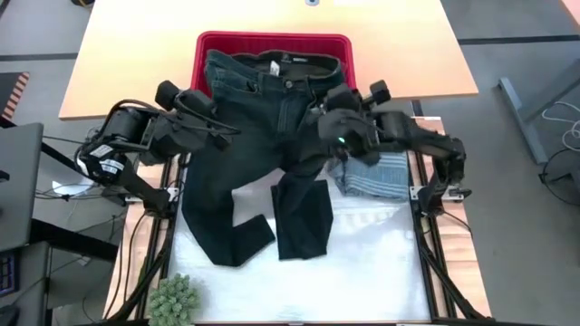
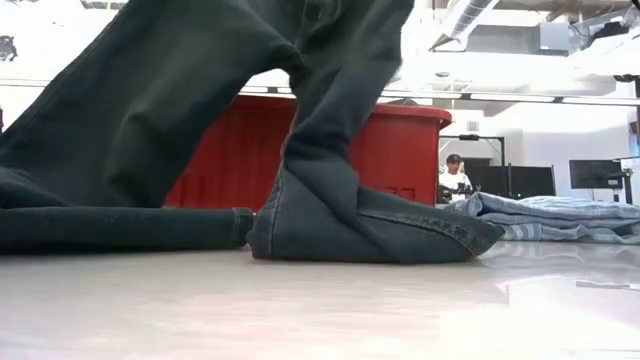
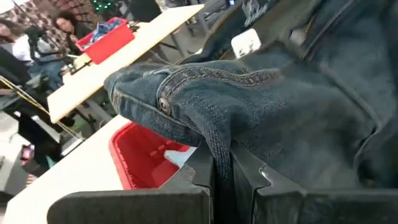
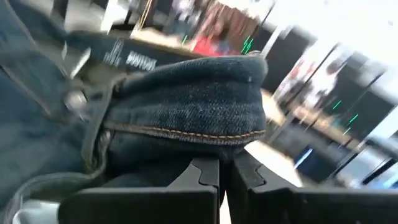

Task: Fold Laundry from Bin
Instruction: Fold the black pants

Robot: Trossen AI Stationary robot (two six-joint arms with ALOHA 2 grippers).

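Observation:
A pair of dark denim jeans [image 1: 258, 136] is held up between my two grippers, its waistband end [image 1: 272, 65] over the red bin [image 1: 204, 41]. Both leg ends [image 1: 299, 226] lie on the table, one folded over on itself [image 2: 350, 225]. My left gripper [image 1: 216, 122] is shut on the jeans' left side. My right gripper [image 1: 328, 110] is shut on their right side. A folded grey-blue striped garment [image 1: 376, 172] lies on the table under my right arm. The bin's inside is partly hidden by the jeans. My left gripper pinches a fold of denim [image 3: 219, 146] between its two fingers, just below the waistband corner with a rivet [image 3: 164, 104]. The cloth drapes over the fingertips. The jeans' upper part is lifted and the legs trail down to the table. My right gripper pinches the jeans just below the stitched waistband edge [image 4: 205, 134] between its two fingers; the waistband bulges over the fingertips. Several layers seem bunched there. This side is lifted clear and the leg below hangs down to the table.
The white work mat [image 1: 372, 263] has bare room at the near right. A small green plant [image 1: 175, 301] stands at the near left corner. A wooden table [image 1: 127, 63] lies behind the bin. A person [image 2: 455, 180] sits far behind in the room.

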